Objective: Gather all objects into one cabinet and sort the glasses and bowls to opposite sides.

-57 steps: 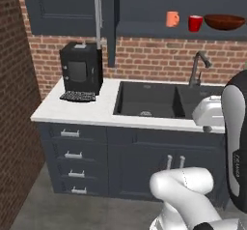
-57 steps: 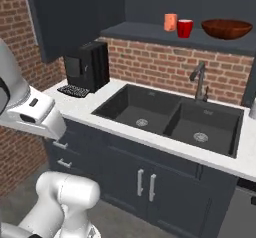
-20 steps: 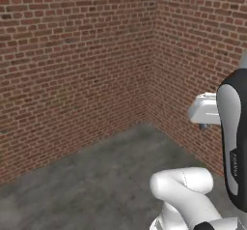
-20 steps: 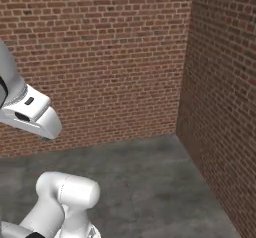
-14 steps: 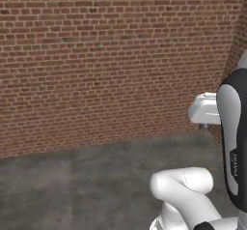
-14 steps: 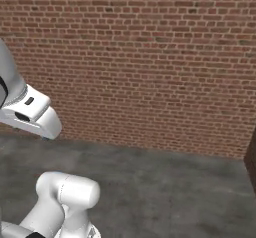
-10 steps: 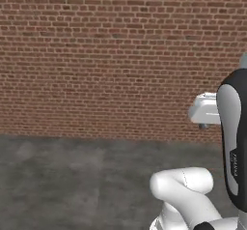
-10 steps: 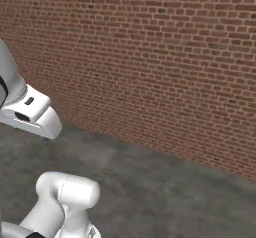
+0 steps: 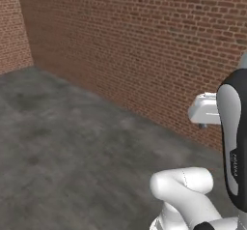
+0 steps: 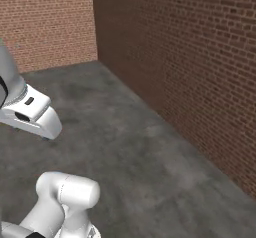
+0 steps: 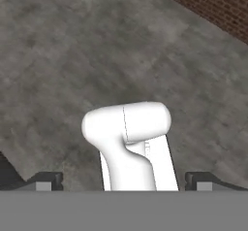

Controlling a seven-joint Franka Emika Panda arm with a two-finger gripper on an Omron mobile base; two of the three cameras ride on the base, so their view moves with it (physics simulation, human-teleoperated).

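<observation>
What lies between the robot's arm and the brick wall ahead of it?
Bare grey floor lies between the arm and the brick wall, seen in both base views.

No text, label or number can be read anywhere (arm markings too blurred).

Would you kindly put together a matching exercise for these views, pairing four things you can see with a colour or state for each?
Things:
1. brick wall
2. floor
3. end effector
4. arm

Colour or state:
A. open, with nothing between its tips
B. mottled grey
C. red-brown
D. glossy white

Pairs: 1-C, 2-B, 3-A, 4-D.
</observation>
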